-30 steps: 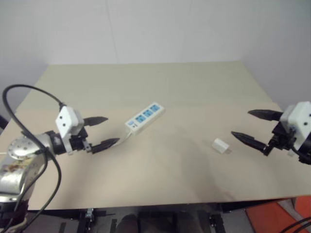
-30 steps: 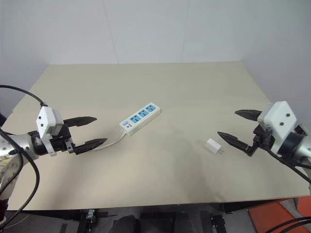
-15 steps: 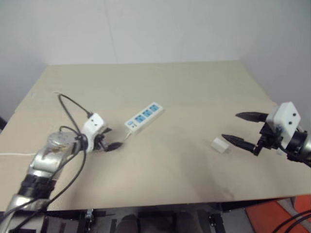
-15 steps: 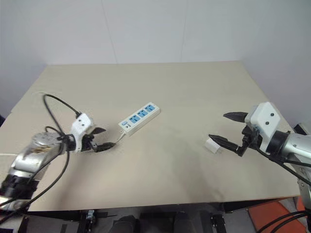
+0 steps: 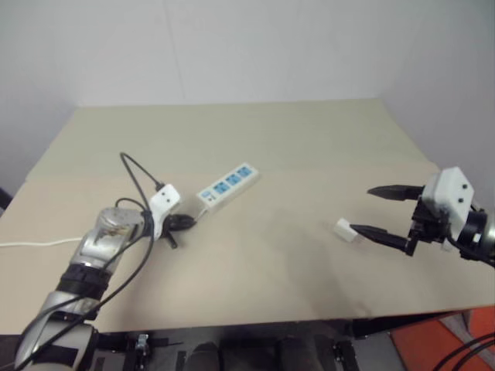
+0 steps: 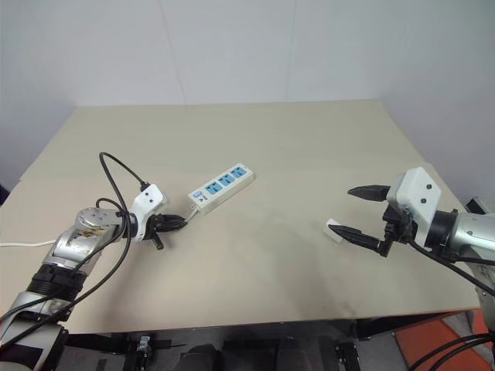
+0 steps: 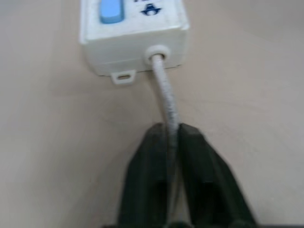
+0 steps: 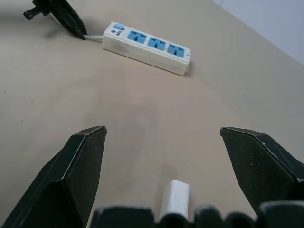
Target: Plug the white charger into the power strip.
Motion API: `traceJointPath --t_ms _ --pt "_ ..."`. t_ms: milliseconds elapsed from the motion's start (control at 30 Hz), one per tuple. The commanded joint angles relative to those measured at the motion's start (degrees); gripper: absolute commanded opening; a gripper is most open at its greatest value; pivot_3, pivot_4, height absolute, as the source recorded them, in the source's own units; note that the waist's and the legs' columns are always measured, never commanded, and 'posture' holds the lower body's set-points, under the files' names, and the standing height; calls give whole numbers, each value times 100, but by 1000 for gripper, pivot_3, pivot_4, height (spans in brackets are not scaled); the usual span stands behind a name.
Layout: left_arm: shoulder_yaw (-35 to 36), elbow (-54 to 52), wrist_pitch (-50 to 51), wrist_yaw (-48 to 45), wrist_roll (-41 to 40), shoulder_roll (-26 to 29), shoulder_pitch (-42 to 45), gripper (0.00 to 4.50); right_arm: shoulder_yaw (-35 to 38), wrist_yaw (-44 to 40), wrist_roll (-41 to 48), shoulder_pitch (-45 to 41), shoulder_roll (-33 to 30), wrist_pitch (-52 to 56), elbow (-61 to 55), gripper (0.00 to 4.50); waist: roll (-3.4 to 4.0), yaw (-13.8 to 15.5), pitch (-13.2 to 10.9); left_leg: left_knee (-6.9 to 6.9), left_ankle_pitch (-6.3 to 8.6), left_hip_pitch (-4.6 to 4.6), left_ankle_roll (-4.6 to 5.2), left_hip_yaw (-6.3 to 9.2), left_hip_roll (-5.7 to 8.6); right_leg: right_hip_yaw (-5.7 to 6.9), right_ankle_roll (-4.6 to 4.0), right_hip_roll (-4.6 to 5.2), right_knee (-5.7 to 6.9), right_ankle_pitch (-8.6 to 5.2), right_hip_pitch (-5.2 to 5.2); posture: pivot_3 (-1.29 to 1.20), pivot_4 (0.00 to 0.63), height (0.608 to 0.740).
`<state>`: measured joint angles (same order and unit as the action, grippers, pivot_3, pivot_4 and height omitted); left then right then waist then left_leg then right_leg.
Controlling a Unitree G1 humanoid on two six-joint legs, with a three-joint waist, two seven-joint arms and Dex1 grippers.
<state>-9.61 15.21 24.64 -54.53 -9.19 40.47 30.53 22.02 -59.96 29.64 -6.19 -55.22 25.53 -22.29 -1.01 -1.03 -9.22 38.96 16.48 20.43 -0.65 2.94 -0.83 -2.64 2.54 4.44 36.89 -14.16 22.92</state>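
The power strip (image 6: 223, 186), a long white bar with three blue sockets and a blue switch, lies slanted on the tan table's left half. My left gripper (image 6: 176, 222) is down on the table just left of the strip's switch end. In the left wrist view its black fingers (image 7: 142, 166) are shut on the thin white cord (image 7: 164, 90) close to where it leaves the strip (image 7: 133, 38). The white charger (image 6: 335, 230) lies on the right side of the table. My right gripper (image 6: 343, 209) hovers open just right of it, and the charger (image 8: 175, 197) shows between its spread fingers.
The tan table (image 6: 271, 139) has bare surface between strip and charger. The cord trails off the table's left edge (image 6: 19, 243). A white wall stands behind the table, and an orange object (image 6: 433, 348) sits on the floor at the front right.
My left gripper has dropped down and forward to the strip's cord and shut on it. The right gripper has stayed open and sits slightly nearer the charger.
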Motion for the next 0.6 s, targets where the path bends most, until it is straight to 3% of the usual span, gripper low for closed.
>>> traceJointPath --t_ms 33,300,467,600 --pt "143 -400 -390 -426 -144 139 -295 16 179 -120 123 -73 -88 -161 -51 4500 0 -1 0 0 0 4 0 0 0 -1 0 0 -2 0 3 0 150 740" --pt "420 -1310 -1673 -1824 -658 621 -1421 16 42 -231 103 -154 -102 -221 32 4500 0 22 0 0 0 43 1 -1 -2 1 0 3 -24 0 29 0 150 740" --pt "512 -1239 -1884 -1566 -381 688 -1630 16 -67 -274 74 -238 -80 -323 107 4500 0 71 -1 1 1 44 1 1 -2 7 1 5 -24 -1 27 0 150 740" --pt "597 -1176 -1892 -1379 -447 540 -1621 989 -95 -213 104 -350 -43 -319 130 4500 0 32 -1 0 1 40 2 1 -3 6 1 3 -19 -1 26 0 150 740"
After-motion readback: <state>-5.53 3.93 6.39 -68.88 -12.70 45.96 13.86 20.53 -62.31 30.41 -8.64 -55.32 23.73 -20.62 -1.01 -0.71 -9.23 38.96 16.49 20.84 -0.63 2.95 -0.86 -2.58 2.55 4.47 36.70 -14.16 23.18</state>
